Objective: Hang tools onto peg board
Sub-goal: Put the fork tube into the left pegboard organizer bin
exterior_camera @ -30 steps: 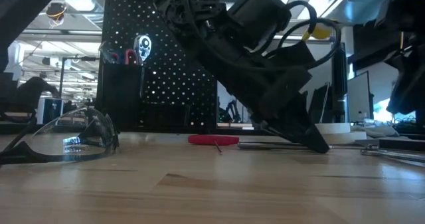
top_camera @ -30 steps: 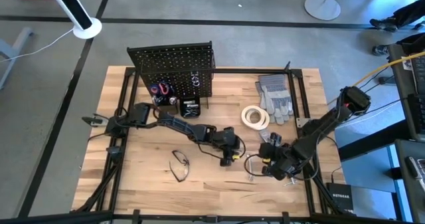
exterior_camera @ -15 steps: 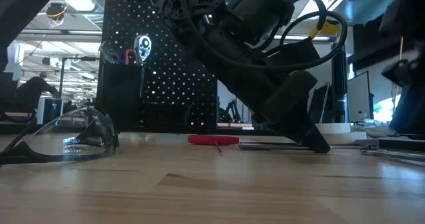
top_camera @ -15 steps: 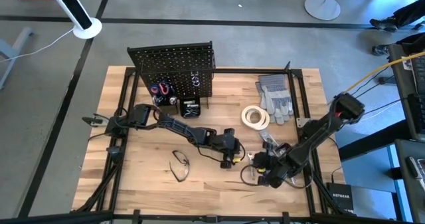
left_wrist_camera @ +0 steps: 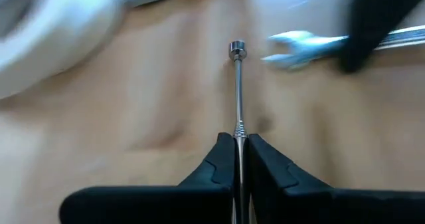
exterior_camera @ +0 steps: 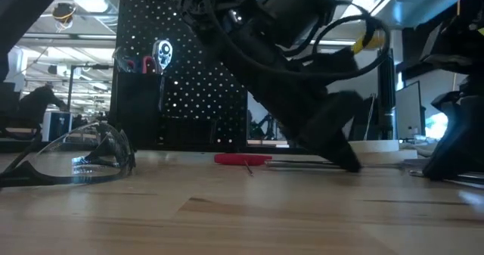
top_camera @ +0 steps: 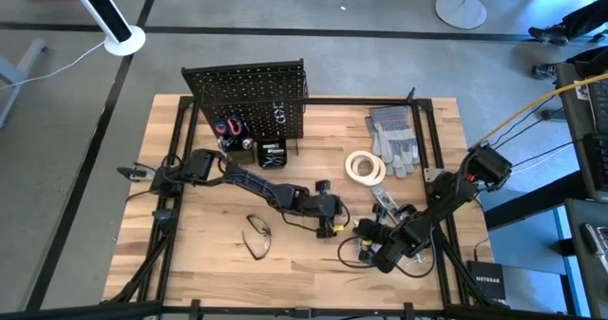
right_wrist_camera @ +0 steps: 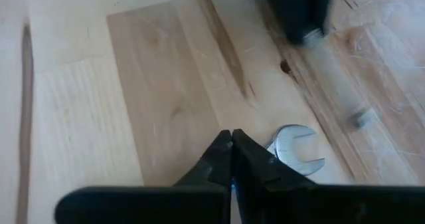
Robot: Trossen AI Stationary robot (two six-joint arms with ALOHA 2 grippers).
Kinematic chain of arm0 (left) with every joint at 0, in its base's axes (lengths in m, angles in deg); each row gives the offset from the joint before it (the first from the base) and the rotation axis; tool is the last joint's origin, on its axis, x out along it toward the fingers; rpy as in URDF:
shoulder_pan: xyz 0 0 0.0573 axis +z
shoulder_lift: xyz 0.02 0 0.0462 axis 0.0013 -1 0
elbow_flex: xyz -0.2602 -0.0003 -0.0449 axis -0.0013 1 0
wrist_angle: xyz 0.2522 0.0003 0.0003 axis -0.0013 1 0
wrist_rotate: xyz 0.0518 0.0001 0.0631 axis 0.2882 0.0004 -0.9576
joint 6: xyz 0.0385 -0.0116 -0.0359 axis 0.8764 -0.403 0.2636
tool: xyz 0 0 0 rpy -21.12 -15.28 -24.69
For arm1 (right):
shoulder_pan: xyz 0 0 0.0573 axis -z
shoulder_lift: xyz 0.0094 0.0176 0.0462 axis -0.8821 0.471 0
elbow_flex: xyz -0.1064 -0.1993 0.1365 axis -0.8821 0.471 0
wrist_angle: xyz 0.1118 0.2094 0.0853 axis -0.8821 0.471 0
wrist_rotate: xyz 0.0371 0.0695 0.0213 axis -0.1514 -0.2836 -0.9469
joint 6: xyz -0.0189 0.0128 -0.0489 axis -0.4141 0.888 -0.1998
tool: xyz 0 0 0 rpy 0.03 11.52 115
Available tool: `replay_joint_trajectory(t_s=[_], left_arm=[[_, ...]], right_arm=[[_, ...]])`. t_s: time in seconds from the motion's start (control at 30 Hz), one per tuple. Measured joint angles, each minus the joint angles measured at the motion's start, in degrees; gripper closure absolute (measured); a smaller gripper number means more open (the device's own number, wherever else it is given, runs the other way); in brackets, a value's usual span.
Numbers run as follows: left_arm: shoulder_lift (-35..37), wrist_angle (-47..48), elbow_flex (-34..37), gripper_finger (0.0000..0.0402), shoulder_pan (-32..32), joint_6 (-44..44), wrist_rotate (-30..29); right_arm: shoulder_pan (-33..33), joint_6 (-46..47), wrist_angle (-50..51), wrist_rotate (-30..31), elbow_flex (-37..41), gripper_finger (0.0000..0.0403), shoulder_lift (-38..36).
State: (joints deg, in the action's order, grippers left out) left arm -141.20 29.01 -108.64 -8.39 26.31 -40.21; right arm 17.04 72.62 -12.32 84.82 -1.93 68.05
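Nut driver (left_wrist_camera: 238, 84) shaft runs forward, clamped between left gripper (left_wrist_camera: 240, 144) fingers.

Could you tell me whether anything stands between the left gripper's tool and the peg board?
A small black tray does. The left gripper is shut on a thin metal rod, and the tray lies between it and the peg board.
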Motion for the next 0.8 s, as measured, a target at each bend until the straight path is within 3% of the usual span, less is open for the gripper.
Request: replay_joint_trajectory(t_s=[0.13,0.37,0.8], left_arm=[[1.5,4.3,0.1,0.0392,0.2,-1.1,-7.1],[3.7,3.5,0.4,0.0392,-0.5,0.8,-7.7],[18.9,9.8,0.7,0.0392,-4.8,0.6,-7.0]], right_arm=[[-0.1,0.5,0.1,-0.4,0.0,0.0392,0.0],[-0.1,3.4,0.3,0.7,0.0,0.0392,0.0],[-0.2,-0.7,2.5,-3.4,0.1,0.0241,-15.1]])
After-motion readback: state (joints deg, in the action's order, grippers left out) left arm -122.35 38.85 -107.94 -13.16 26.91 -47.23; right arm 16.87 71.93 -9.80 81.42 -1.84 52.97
